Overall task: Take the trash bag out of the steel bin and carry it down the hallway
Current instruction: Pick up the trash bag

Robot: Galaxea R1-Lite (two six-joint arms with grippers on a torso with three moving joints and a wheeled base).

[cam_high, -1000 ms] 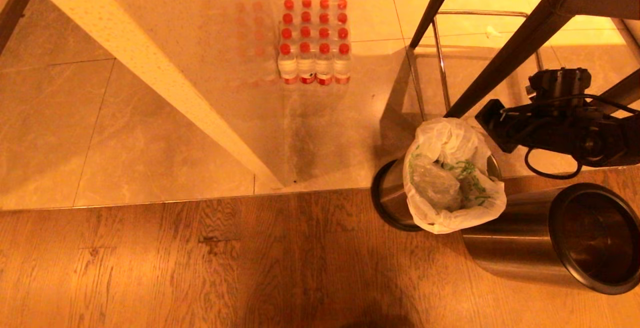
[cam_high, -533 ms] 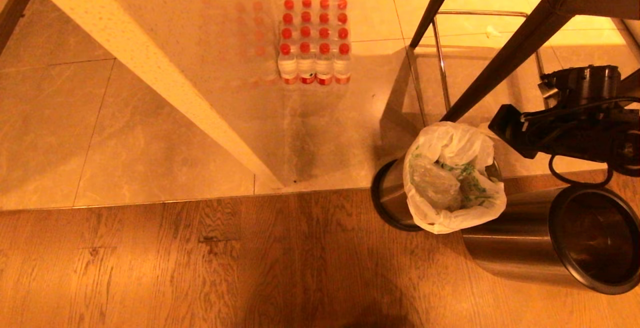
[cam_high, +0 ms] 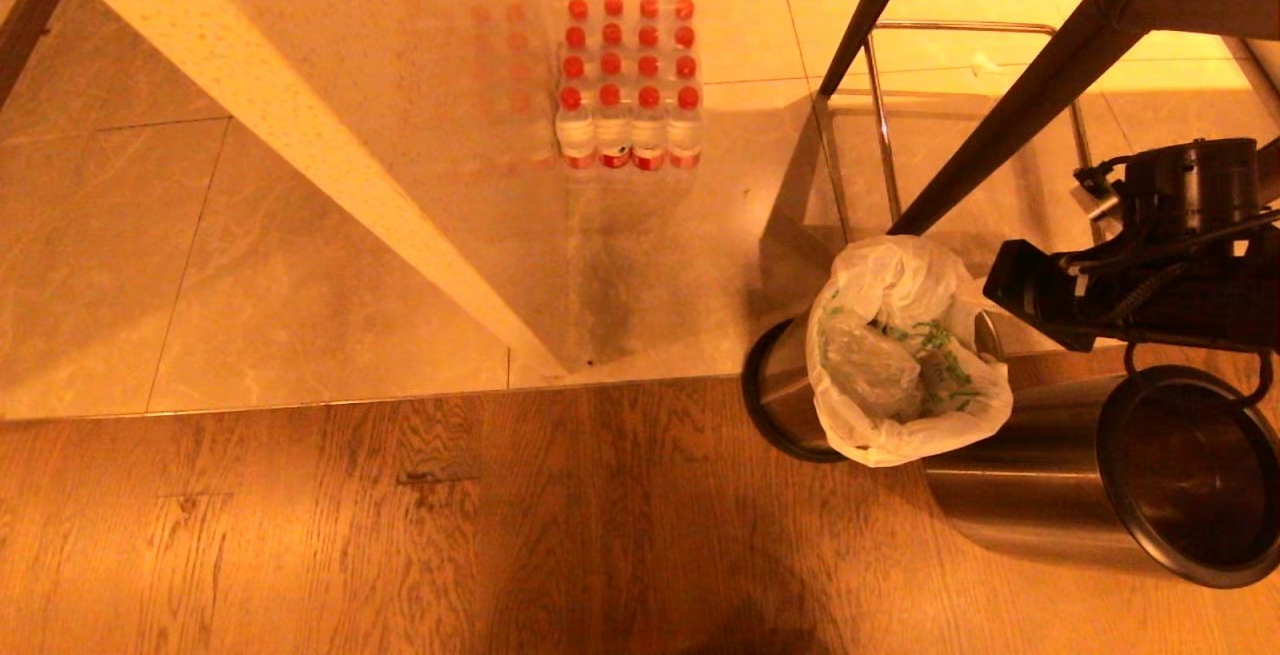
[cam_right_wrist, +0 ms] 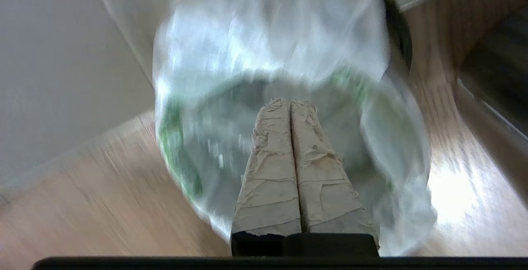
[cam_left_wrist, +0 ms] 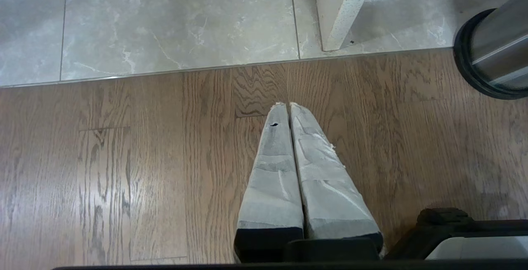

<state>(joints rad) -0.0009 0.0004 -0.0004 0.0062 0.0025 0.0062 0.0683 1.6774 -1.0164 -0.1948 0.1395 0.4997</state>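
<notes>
The trash bag [cam_high: 905, 355], white with green print, lines the steel bin [cam_high: 780, 390] at the right, its mouth open and rubbish inside. My right arm [cam_high: 1150, 270] hangs just right of the bag. In the right wrist view my right gripper [cam_right_wrist: 288, 102] is shut with nothing between its fingers, pointing at the trash bag's [cam_right_wrist: 268, 43] open mouth. My left gripper [cam_left_wrist: 288, 104] is shut and empty over the wooden floor, with the steel bin's [cam_left_wrist: 495, 55] base off to one side. The hallway tiles [cam_high: 300, 265] lie beyond the wood.
A second, empty steel bin [cam_high: 1180, 480] stands close to the right of the bagged one. Dark table legs [cam_high: 1010, 115] and a chrome frame [cam_high: 880, 135] rise behind the bins. A pack of red-capped water bottles [cam_high: 630, 85] sits on the tiles beside a pale wall corner [cam_high: 300, 145].
My right arm has drawn back to the right, away from the bag, and its wrist has turned. The bag and both bins have not moved.
</notes>
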